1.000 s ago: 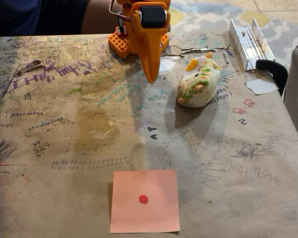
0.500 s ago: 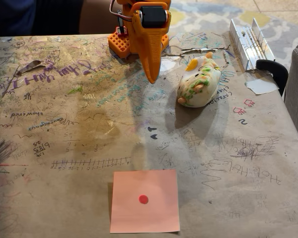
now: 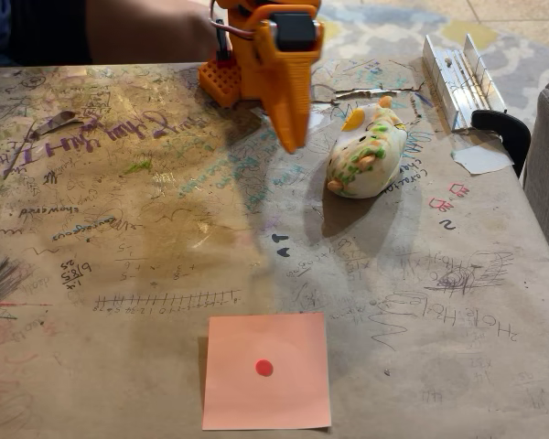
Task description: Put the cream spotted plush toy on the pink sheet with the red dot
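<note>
The cream spotted plush toy [image 3: 367,151] lies on the table at the upper right, its green and orange spots up and its yellow beak toward the far edge. My orange gripper [image 3: 294,144] hangs above the table just left of the toy, fingers together in one downward point, holding nothing and apart from the toy. The pink sheet with the red dot [image 3: 266,369] lies flat near the front edge, well below both.
The brown paper-covered table [image 3: 119,238] is scribbled all over. A metal rail [image 3: 457,78] and a black clamp [image 3: 503,128] sit at the far right, with a white paper scrap [image 3: 480,157] beside them. A person's leg [image 3: 137,27] shows behind the table. The arm's orange base [image 3: 224,80] stands at the back.
My gripper has shifted a little to the right, toward the toy. The person behind the table has moved. Toy and sheet lie as before.
</note>
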